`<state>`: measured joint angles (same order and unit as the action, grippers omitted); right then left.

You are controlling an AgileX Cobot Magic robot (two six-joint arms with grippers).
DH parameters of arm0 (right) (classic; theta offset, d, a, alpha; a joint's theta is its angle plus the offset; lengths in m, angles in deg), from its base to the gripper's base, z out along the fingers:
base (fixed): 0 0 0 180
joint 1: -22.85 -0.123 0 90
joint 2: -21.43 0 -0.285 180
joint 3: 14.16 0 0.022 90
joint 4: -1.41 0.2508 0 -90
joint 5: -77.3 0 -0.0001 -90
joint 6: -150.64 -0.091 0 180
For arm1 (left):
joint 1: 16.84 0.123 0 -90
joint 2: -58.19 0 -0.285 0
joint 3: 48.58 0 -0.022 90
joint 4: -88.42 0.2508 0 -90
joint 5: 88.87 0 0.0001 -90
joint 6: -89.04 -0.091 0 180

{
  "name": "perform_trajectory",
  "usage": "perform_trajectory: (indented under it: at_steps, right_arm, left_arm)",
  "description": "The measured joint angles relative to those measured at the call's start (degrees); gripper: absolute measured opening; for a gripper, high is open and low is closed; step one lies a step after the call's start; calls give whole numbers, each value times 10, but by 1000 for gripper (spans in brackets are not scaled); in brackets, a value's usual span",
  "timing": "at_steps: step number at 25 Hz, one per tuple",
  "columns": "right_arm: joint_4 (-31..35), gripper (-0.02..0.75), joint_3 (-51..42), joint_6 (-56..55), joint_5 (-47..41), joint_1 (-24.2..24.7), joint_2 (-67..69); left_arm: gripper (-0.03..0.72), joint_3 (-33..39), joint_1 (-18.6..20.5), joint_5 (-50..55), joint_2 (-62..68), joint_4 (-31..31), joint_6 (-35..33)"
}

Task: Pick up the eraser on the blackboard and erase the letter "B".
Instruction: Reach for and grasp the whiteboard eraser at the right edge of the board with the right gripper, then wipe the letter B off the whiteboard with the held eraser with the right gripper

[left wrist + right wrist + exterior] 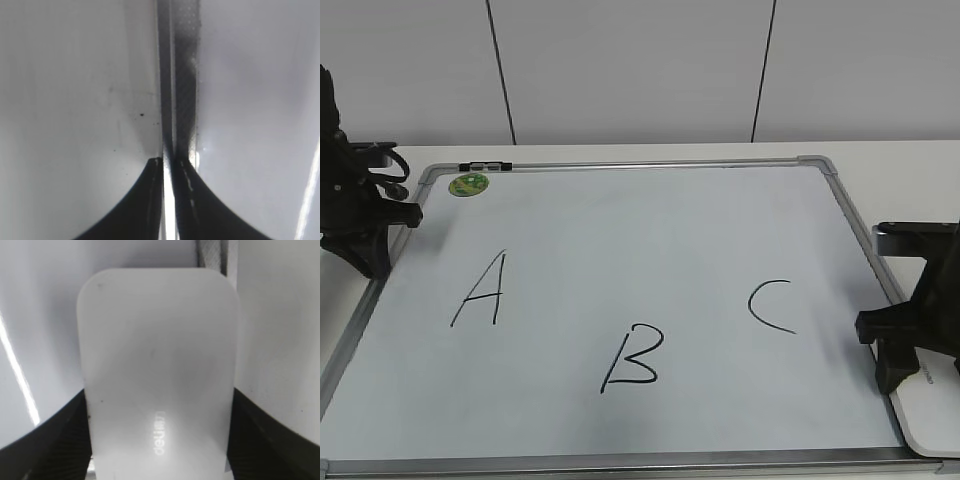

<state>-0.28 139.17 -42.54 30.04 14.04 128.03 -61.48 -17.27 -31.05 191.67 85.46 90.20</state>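
Exterior view: three letters, one eraser [926, 412].

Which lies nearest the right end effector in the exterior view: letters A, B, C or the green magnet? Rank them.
From the right end effector:
1. Letter C, just to its left.
2. Letter B, bottom centre.
3. Letter A, left side.
4. Green magnet, far top-left corner.

Glossy smooth blackboard [650, 250], silver metal frame [650, 164], matt white plastic eraser [157, 375]
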Motion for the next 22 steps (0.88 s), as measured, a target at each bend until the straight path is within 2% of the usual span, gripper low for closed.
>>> perform_trajectory:
  at_steps: [9, 12, 14, 22]
  right_arm:
    - [0, 527, 1, 0, 1, 0, 0]
    - [1, 527, 17, 0, -29, 0, 1]
    - [1, 527, 35, 4, -54, 0, 1]
    - [1, 526, 172, 24, -160, -49, 21]
  left_arm:
    - [45, 0, 0, 0, 0, -1, 0]
    - [46, 0, 0, 0, 0, -1, 0]
    - [46, 0, 0, 0, 0, -1, 0]
    - [49, 0, 0, 0, 0, -3, 0]
